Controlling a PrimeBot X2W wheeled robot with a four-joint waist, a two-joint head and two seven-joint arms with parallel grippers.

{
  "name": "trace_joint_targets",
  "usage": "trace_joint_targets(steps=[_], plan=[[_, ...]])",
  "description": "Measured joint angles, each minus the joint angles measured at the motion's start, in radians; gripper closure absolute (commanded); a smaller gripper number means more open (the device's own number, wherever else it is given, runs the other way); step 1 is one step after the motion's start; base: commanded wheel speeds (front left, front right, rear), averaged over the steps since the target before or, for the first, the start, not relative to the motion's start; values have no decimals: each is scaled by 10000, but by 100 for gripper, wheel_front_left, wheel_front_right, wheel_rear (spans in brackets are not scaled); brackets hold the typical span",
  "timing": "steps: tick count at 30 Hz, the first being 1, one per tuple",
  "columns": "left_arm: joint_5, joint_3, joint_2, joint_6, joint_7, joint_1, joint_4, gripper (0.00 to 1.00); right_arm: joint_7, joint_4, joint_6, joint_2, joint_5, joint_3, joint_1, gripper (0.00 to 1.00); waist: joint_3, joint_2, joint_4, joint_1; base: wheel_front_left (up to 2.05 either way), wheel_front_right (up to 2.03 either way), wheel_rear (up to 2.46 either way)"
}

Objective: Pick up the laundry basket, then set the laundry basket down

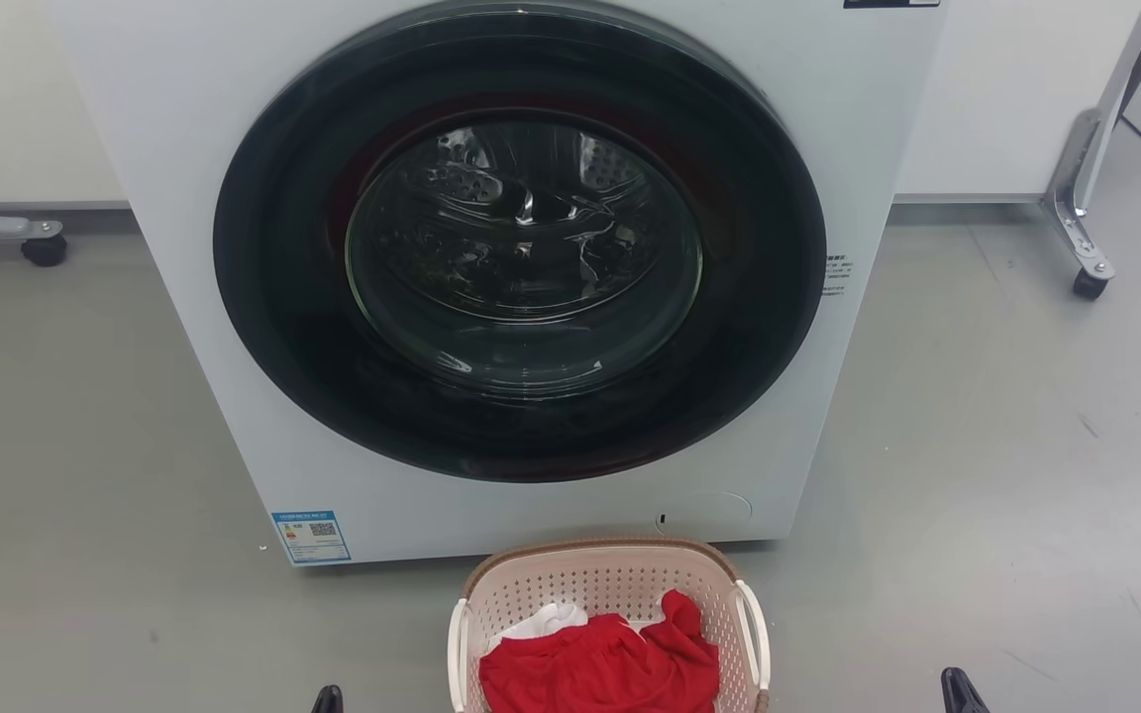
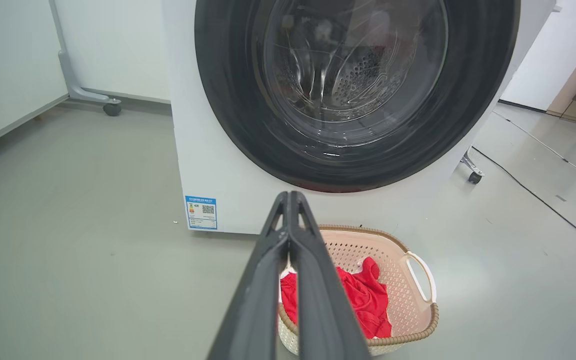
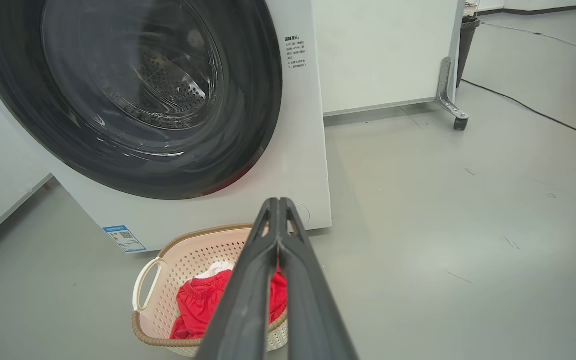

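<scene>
Laundry basket [image 1: 610, 584] on the floor, just in front of the washer [image 1: 164, 297], holding a red garment [image 1: 600, 668]. Blue label [image 1: 311, 536] with QR code at the washer's lower left; door-side sticker [image 1: 836, 274], print unreadable. Left claw [image 2: 288, 197] and right claw [image 3: 278, 202]: fingers pressed together, empty.

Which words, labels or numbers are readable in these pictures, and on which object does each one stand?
Nothing can be read for certain.
Blue sticker, with a square code, low on the washer front: too small.
Grey printed lines right of the door: too small.
Dark badge at the washer's top edge: cut off, unreadable.
</scene>
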Motion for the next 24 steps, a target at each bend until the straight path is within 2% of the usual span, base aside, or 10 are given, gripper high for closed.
trace_joint_targets(steps=[24], plan=[[-3591, 880, -109, -663, 1028, -485, 341, 100, 968, 416, 608, 441, 3442, -1124, -535, 100, 74, 0, 51, 0, 0, 0, 0]])
